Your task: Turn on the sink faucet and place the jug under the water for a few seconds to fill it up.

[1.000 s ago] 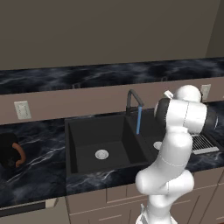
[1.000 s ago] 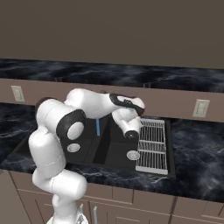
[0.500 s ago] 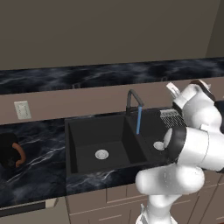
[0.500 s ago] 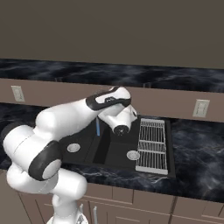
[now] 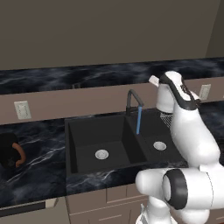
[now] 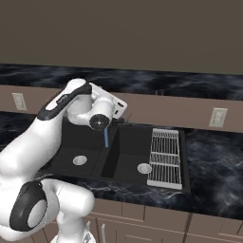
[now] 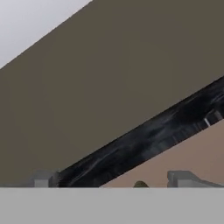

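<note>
Water (image 5: 138, 121) into sink (image 5: 87, 142), jug (image 5: 8, 151) seemingly empty

Black sink (image 5: 83, 131), light-blue water (image 5: 138, 120)

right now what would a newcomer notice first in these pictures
First the thin blue water running from the dark faucet into the black sink, near the divider between its bowls. Next the big white arm, its gripper open and raised by the faucet, facing the wall. The black jug waits far left on the counter.
</note>
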